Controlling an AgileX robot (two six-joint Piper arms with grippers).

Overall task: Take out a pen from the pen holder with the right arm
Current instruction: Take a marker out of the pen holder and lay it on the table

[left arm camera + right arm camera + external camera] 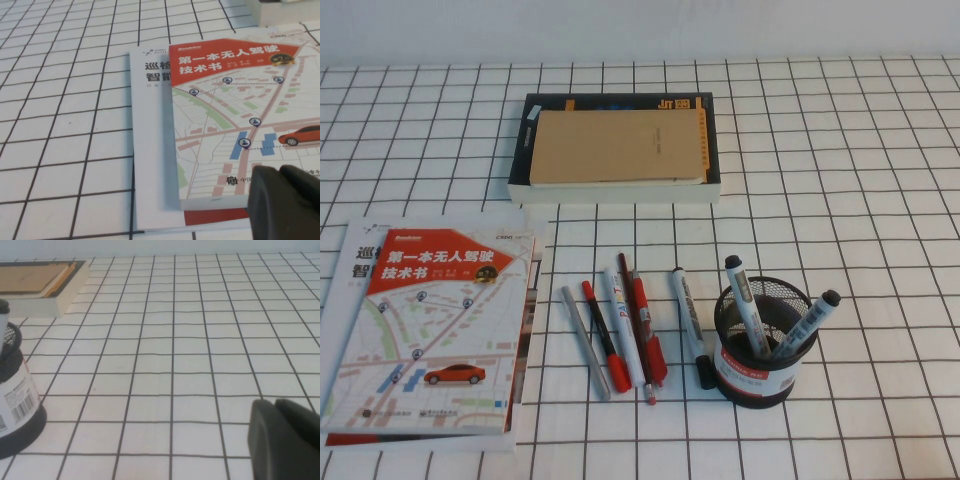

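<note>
Well, right jaws near mesh pen holder (757,372); left jaws over book (235,100).

The pen holder (765,340) is black wire mesh, metal by the look of it, with a glossy printed label round its lower half. The marker pens (748,305) standing in it have smooth grey plastic barrels and dark matt caps. The loose pens (620,335) beside it are shiny plastic too.

The table cover (840,150) is white with a black grid, smooth and mostly matt (faint creases show close up). The red-topped book (435,320) has a coated paper cover with a soft sheen. The booklet (150,125) under it is plainer white paper.

At the back, a matt brown kraft-paper notebook (615,147) lies on a black-covered book (620,105).

The left gripper (285,200), over the coated cover, and the right gripper (282,440), over bare grid, both look like matt black plastic.
</note>
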